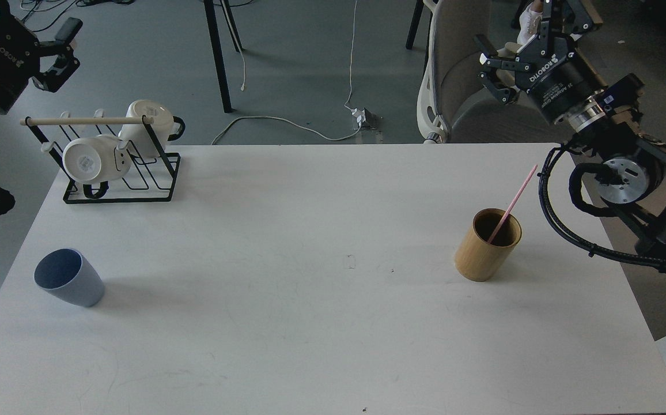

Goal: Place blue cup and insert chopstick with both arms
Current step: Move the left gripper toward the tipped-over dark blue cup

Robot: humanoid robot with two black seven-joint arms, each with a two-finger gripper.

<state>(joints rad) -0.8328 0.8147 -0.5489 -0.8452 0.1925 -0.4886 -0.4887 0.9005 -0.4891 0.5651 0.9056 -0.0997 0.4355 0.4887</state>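
The head view showed one white table [321,323] carrying three groups of things. One blue cup [69,277] stood upright near the table's left edge, alone and well apart from everything else. One pink chopstick [513,203] leaned inside one tan bamboo cylinder [486,246] on the right side, its upper end pointing up and to the right past the rim. At the far left corner stood one black rack [120,178] with one pale wooden rod [82,121] across its top and two white mugs [95,160] hung on it.

Two arms were raised off the table. The left gripper [63,52] hung above the far left, fingers apart and holding nothing. The right gripper [497,72] hung beyond the far right edge, fingers likewise spread and empty, near one grey chair [454,75].
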